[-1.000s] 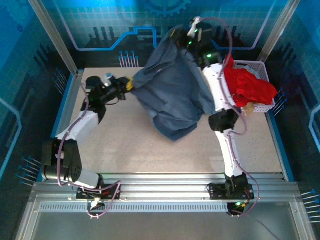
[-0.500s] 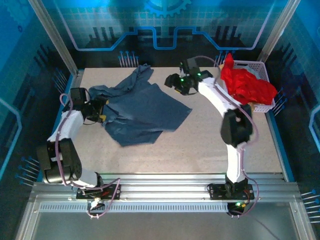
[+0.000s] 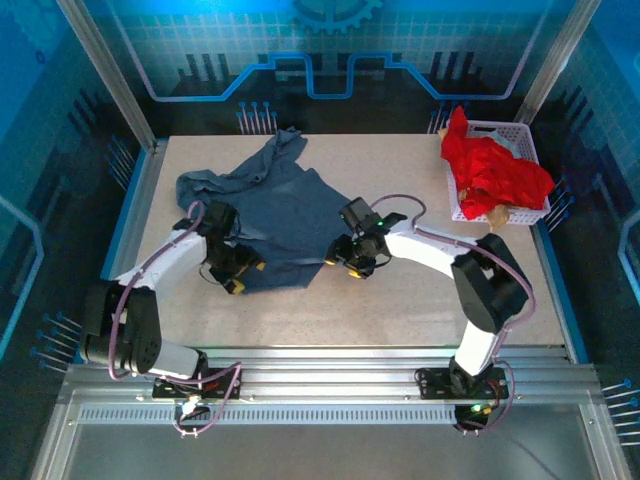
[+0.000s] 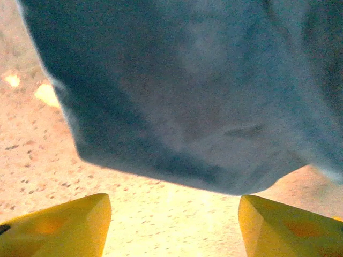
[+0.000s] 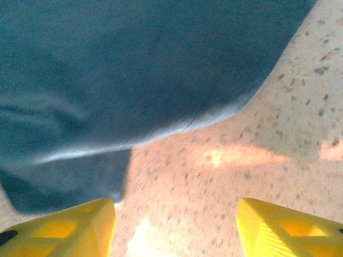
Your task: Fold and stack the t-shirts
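Plainly, the coming move turns on the near hem of the slate-blue t-shirt (image 3: pixel 280 215). It lies spread on the table (image 3: pixel 400 320) toward 10 o'clock from the middle, its long axis running roughly 12 to 6 o'clock, with the bunched neck end far and the hem near. The left gripper (image 3: pixel 237 278) sits at the cloth's 7 o'clock corner and the right gripper (image 3: pixel 348 264) at its 4 o'clock corner, so each arm is the nearer one for its own side. Both have their jaws spread wide with nothing between them. In each wrist view the yellow fingertips (image 4: pixel 59 227) flank bare speckled tabletop, and the cloth edge lies ahead at 12 o'clock, close but not between the fingers. The surface is hard and level, so I judge a pinch must get under a thin, limp hem. Room is ample toward 5 and 6 o'clock; the red t-shirt (image 3: pixel 500 170) is heaped in the white basket (image 3: pixel 515 130) at 2 o'clock, well apart.
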Tool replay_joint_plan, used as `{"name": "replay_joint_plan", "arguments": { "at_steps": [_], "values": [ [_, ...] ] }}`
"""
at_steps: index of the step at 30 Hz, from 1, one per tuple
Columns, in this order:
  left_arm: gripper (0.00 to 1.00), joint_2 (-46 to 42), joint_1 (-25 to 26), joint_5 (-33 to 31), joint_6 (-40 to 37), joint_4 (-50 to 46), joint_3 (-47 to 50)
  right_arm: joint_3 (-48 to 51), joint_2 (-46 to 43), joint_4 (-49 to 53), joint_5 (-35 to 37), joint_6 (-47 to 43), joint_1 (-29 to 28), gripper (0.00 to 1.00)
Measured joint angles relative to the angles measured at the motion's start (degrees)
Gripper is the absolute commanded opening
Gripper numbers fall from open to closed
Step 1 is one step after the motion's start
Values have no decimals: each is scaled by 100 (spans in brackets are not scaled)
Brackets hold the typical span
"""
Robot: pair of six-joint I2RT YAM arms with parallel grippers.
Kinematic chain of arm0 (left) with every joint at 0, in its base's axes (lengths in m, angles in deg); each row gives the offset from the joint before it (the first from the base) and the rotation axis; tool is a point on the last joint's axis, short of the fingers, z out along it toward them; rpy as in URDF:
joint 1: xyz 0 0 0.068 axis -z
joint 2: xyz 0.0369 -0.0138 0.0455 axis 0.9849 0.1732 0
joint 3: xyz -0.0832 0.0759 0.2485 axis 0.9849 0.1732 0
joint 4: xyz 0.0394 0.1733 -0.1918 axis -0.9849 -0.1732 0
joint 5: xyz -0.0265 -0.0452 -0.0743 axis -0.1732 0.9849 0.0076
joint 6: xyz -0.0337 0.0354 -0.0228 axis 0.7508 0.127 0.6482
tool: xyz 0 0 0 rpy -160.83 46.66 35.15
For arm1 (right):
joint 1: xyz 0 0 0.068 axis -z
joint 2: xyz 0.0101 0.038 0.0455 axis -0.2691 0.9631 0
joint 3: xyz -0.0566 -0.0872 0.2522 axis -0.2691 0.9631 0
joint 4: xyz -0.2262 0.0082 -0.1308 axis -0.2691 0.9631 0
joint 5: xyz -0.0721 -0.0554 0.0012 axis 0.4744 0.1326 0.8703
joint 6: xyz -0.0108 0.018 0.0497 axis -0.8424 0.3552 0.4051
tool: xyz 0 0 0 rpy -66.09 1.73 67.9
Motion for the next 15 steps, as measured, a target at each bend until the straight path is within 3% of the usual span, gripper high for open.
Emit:
{"name": "replay_joint_plan", "arguments": {
  "at_steps": [4,7,10,13,15],
  "values": [
    [65,-138,9,-92,-2,-243,249,-284,599,-127,44,164,42,52],
    [67,-236,9,-131,-2,-310,264,-619,890,164,59,278,125,39],
    [67,-297,9,-144,0,-229,352,-859,1108,162,118,271,210,18],
    [58,-201,2,-151,-28,9,457,-1016,1209,133,236,181,264,2],
    [47,13,-24,-173,-125,247,457,-1139,1217,74,402,17,291,0]
  ]
}}
